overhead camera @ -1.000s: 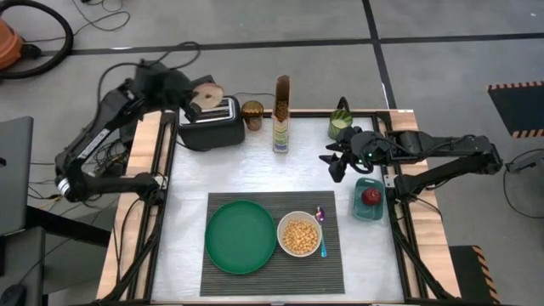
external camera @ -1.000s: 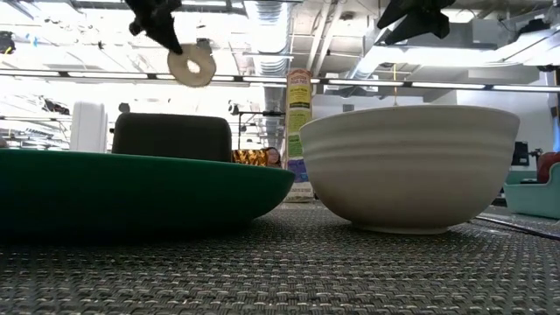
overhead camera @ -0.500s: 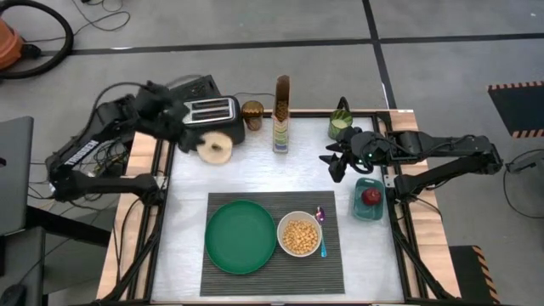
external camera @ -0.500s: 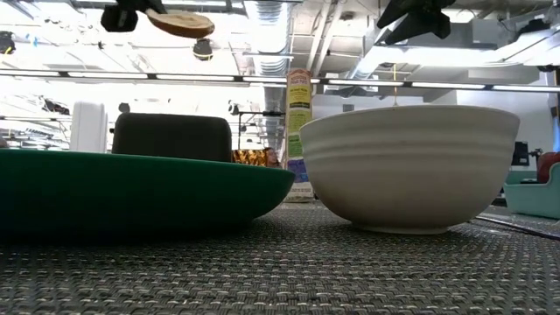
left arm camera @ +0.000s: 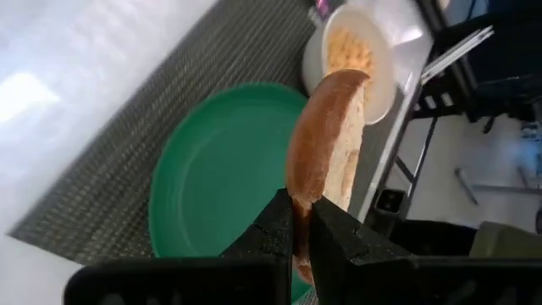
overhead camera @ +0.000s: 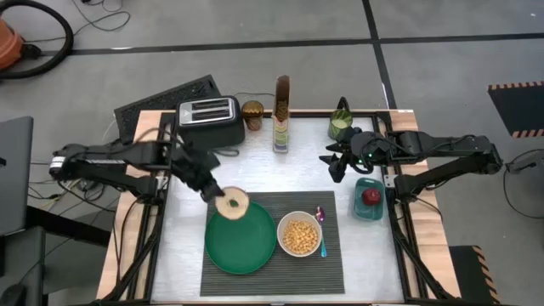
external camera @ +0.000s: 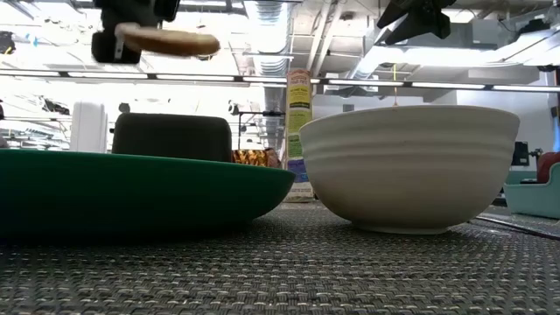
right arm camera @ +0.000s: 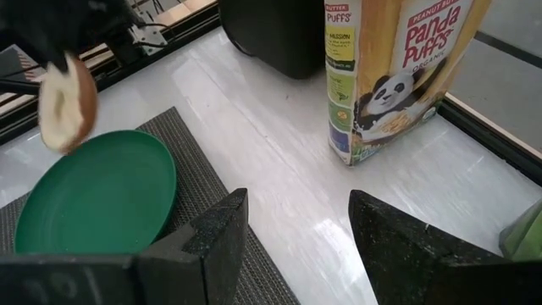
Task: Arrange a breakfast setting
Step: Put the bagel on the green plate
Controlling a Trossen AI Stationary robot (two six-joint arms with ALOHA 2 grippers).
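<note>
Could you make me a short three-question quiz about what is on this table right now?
1. True or false: the bagel already lies flat on the green plate.
2. Which tool holds the bagel: A) left tool B) right tool?
3. What fills the white bowl?

Key: 1. False; it is held above the plate's rim. 2. A; the right tool hangs open near the cereal box. 3. Yellow cereal.
</note>
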